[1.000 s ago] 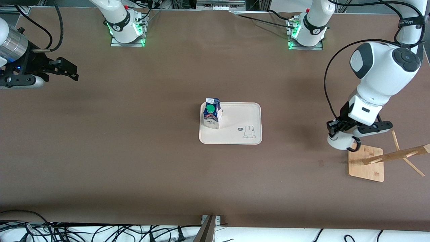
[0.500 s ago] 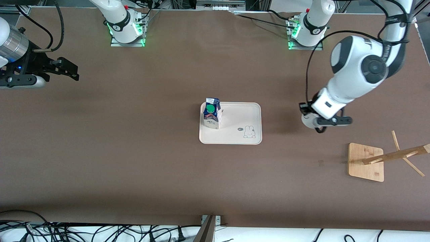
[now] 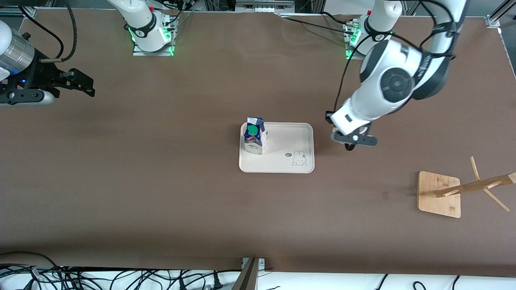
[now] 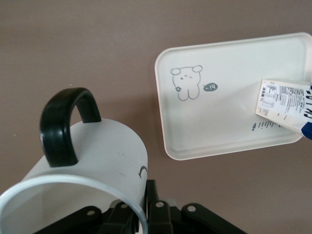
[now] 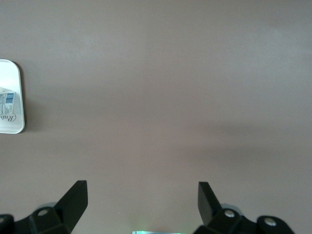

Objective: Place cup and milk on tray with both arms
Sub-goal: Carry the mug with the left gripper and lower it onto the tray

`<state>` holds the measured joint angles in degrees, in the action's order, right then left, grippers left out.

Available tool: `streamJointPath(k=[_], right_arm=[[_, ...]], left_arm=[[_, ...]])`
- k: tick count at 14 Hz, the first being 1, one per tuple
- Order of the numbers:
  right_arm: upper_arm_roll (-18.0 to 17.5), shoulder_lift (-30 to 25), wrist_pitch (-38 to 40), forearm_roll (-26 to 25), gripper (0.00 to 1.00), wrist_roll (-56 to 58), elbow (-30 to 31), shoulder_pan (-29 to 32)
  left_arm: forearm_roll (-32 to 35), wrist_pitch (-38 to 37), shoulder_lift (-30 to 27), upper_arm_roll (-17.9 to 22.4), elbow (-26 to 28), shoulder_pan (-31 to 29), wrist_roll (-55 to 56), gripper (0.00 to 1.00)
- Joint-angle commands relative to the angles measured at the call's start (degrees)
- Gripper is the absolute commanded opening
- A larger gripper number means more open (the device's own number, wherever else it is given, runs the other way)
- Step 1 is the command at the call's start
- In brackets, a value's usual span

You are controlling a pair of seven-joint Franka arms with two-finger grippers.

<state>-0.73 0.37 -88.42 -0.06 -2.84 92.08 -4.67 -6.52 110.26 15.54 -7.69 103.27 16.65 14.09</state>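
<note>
Since a second ago my left gripper (image 3: 354,139) has swung from the wooden rack (image 3: 439,194) toward the tray (image 3: 290,137), jaws clamped on the cup (image 4: 92,165). Milk (image 3: 254,136) already stands on the tray. Right gripper (image 3: 78,82) waits, jaws apart. Next I must lower the cup onto bare tray.

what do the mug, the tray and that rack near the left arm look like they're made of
The cup, held by the left gripper, looks like glazed ceramic: smooth white wall, black handle. The tray seems matte cream plastic or melamine, with a moulded rim and printed rabbit. The rack appears to be bamboo or light wood, with visible grain.
</note>
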Motion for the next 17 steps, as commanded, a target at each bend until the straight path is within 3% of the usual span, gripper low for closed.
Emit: streamJointPath(k=[1, 3, 9, 13, 17], right_arm=[[-0.3, 0.4, 0.9, -0.4, 1.00, -0.5, -1.2, 0.2], [-0.1, 0.4, 0.8, -0.4, 1.00, -0.5, -1.2, 0.4], [-0.2, 0.6, 0.7, -0.4, 1.00, -0.4, -1.3, 0.2], [-0.1, 0.5, 0.9, -0.4, 1.00, -0.5, -1.3, 0.3], [-0.1, 0.5, 0.8, -0.4, 1.00, -0.6, -1.3, 0.3]], left_arm=[[0.2, -1.5, 4.1, 0.3, -3.0, 4.3, -1.3, 0.00], [0.0, -1.5, 5.8, 0.2, -3.1, 5.8, -1.1, 0.00], [0.0, -2.4, 14.0, 0.4, -11.2, 10.4, 0.1, 0.00], [1.4, -2.3, 16.3, 0.4, -12.6, 10.9, -0.2, 0.00], [1.7, -2.2, 21.9, 0.7, -18.7, 12.9, -0.1, 0.00]])
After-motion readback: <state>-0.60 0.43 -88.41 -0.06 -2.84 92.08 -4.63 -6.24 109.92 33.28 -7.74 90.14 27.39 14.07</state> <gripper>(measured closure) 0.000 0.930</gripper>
